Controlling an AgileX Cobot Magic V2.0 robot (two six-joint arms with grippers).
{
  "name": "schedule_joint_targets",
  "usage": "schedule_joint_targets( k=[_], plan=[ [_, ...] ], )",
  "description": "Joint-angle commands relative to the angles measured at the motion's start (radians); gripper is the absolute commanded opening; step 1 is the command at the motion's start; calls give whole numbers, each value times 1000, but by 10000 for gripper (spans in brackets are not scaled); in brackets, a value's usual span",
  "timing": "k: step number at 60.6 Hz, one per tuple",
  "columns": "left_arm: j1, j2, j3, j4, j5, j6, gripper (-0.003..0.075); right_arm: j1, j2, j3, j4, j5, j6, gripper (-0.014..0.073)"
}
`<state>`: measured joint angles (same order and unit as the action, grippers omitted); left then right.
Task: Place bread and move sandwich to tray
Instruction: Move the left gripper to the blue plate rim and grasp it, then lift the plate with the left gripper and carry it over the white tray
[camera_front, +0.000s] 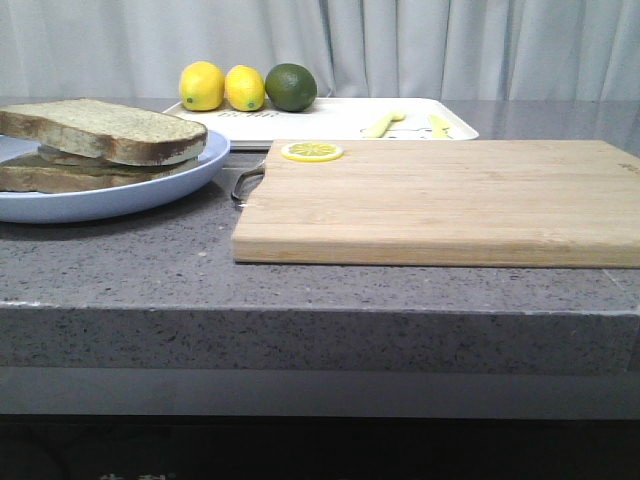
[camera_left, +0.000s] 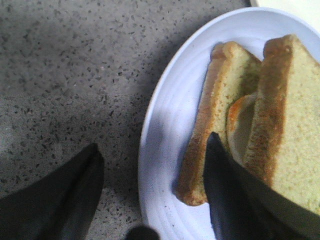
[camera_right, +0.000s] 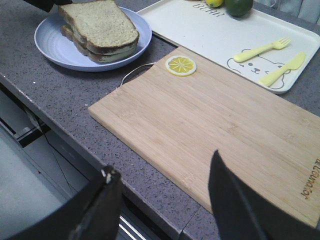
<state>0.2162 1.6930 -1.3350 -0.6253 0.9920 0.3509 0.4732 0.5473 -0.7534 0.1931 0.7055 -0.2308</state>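
The sandwich (camera_front: 90, 165) lies on a pale blue plate (camera_front: 150, 188) at the left of the counter. The thick bread (camera_front: 105, 128) is its top slice. From the left wrist I see the two slices on edge, with a tan, brown-rimmed round filling between them. My left gripper (camera_left: 154, 141) is open over the plate's rim (camera_left: 167, 125), one finger above the counter and the other beside the lower slice. My right gripper (camera_right: 163, 162) is open over the counter's front edge and holds nothing. The white tray (camera_front: 340, 122) lies at the back. Neither gripper shows in the front view.
A wooden cutting board (camera_front: 440, 200) fills the middle and right, with a lemon slice (camera_front: 311, 151) on its far corner. The tray carries two lemons (camera_front: 202, 85), a lime (camera_front: 291, 87), a yellow fork (camera_right: 262, 49) and a knife (camera_right: 282, 69).
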Motion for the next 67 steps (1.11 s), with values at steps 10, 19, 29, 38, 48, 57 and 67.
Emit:
schedule_joint_targets(
  k=[10, 19, 29, 38, 48, 57, 67],
  plan=[
    [4, 7, -35, -47, -17, 13, 421, -1, 1, -28, -1, -67, -1, 412],
    [1, 18, -35, -47, -13, 15, 420, -1, 1, -28, -1, -67, -1, 412],
    [-19, 18, -35, -47, -11, 22, 361, -1, 1, -28, -1, -67, -1, 412],
    [-34, 18, -35, -38, -11, 22, 291, -1, 1, -28, -1, -67, -1, 412],
    [-36, 18, -35, -20, -19, 22, 217, -1, 1, -28, -1, -67, -1, 412],
    [-36, 18, -35, -20, -25, 22, 126, -1, 1, -28, -1, -67, -1, 412],
    [-36, 18, -35, -20, -25, 22, 13, -1, 1, -28, -1, -67, -1, 412]
  ],
)
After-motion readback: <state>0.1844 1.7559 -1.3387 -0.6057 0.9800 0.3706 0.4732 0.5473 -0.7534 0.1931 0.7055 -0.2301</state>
